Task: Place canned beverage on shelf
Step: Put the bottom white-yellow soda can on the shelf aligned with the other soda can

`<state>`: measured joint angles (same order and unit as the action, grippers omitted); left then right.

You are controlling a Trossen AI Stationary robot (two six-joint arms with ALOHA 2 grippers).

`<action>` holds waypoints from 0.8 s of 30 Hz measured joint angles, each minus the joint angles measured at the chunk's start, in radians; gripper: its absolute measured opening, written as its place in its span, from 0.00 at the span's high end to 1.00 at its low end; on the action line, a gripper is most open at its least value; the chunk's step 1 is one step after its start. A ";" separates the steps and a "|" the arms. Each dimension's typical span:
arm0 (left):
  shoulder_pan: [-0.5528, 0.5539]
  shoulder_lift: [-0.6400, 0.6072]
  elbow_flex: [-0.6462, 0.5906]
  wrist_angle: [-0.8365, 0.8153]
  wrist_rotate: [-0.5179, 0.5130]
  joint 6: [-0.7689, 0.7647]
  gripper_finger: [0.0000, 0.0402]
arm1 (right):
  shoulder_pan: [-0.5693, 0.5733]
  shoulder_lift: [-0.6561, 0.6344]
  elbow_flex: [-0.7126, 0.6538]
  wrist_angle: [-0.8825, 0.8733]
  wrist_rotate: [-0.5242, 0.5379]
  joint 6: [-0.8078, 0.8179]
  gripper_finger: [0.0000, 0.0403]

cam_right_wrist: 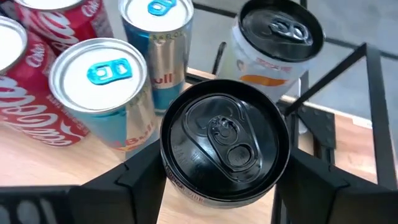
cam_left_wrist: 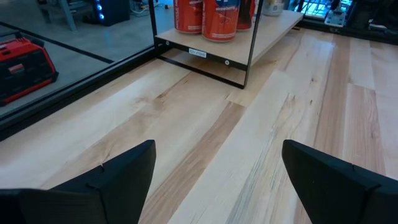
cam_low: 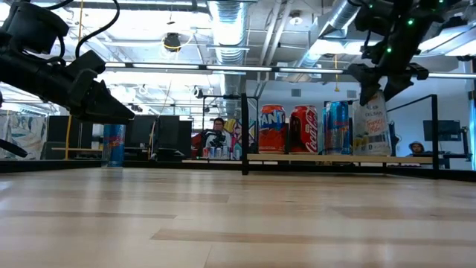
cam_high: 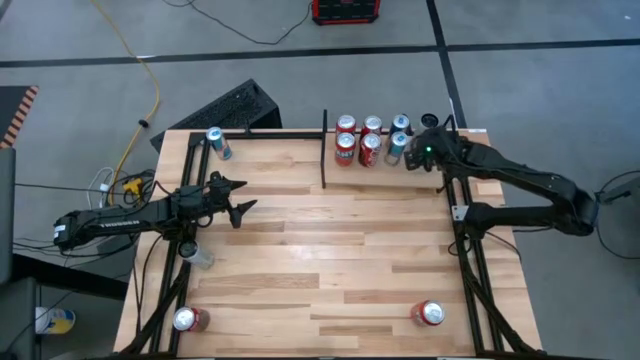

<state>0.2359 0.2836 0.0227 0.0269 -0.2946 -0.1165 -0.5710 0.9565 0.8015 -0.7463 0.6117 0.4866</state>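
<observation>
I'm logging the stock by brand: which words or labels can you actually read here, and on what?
"Fanta": orange can on the shelf.
"Coca-Cola": red can beside it.
"Coca-Cola", partly cut off: red can.
"Red Bull", partly hidden: silver-blue can.
White can in the right gripper: print too blurred to read.
Shelf-edge sticker: too small.

— What do we see beyond the desk?

— A grey concrete floor (cam_high: 300, 40) crossed by dark lines (cam_high: 250, 55), with a yellow cable (cam_high: 150, 85) trailing over it and a red case (cam_high: 346, 10) at the far edge.

— And looking level into the room?

— We see an open ceiling of silver ducts (cam_low: 230, 18) and pipes, bright strip lights (cam_low: 186, 68), dark monitors (cam_low: 167, 132), and a seated person (cam_low: 216, 134) far behind.
</observation>
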 joint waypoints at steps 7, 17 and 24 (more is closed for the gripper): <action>0.000 0.000 0.000 0.000 0.000 0.000 0.17 | -0.046 -0.070 -0.090 0.124 -0.057 -0.108 0.31; 0.000 0.000 0.000 0.000 0.000 0.000 0.17 | -0.106 -0.155 -0.109 0.104 -0.159 -0.159 0.29; 0.000 0.000 0.000 0.000 0.000 0.000 0.17 | -0.121 -0.164 -0.112 0.078 -0.170 -0.159 0.11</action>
<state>0.2363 0.2832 0.0227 0.0269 -0.2947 -0.1165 -0.6918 0.7929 0.6895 -0.6686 0.4416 0.3271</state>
